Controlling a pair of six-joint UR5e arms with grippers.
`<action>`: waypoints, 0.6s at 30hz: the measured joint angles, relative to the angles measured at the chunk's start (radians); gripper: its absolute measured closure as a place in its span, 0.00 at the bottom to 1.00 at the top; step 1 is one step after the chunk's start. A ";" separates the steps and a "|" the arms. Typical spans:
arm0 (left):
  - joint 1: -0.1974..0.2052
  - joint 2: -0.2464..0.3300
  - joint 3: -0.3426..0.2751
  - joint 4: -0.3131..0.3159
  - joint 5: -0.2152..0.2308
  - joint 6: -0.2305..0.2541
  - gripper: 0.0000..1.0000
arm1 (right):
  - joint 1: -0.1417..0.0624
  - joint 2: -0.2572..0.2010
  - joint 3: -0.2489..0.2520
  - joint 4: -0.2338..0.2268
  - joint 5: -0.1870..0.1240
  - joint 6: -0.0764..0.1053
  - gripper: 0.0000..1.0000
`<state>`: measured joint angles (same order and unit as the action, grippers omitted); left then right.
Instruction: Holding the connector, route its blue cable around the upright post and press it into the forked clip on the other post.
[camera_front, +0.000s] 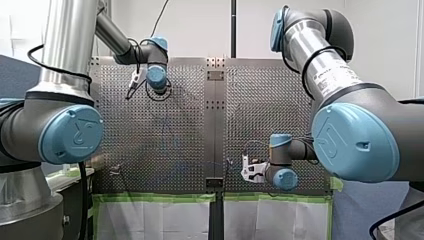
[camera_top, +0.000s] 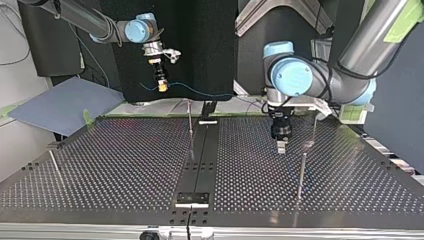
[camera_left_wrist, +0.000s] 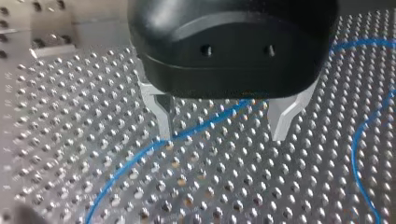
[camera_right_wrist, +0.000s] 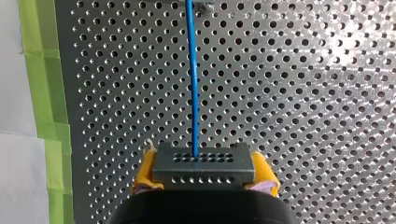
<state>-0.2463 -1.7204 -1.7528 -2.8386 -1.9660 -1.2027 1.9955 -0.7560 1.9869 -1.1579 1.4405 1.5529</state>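
My right pincer (camera_right_wrist: 204, 179) pinches the connector (camera_right_wrist: 203, 163) between its yellow pads (camera_right_wrist: 145, 173), held above the table (camera_top: 125, 165) at the top view's left, the blue cable (camera_right_wrist: 193, 93) running ahead from it; my left pincer (camera_left_wrist: 222, 133) hangs spread low over the table, straddling a slack run of cable. I judge only the grasp done; I see no cable round the upright post (camera_top: 301, 172), and the forked clip I cannot make out.

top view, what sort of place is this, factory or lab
Likely a robotics lab test bench: a perforated metal table fitted with thin upright posts, my left arm and my right arm over it, and green tape along its edge.
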 joint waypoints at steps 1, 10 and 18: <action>0.001 -0.002 0.001 0.008 -0.009 0.010 0.02 | 0.000 0.000 0.000 0.000 0.000 0.000 1.00; -0.003 -0.005 0.007 0.057 0.011 0.025 0.02 | 0.001 0.000 -0.001 -0.003 0.000 0.000 1.00; -0.002 -0.024 0.026 0.068 0.043 0.006 0.02 | 0.001 0.000 0.000 -0.008 0.000 0.001 1.00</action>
<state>-0.2488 -1.7442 -1.7265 -2.7705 -1.9229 -1.1971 1.9965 -0.7559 1.9869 -1.1661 1.4405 1.5542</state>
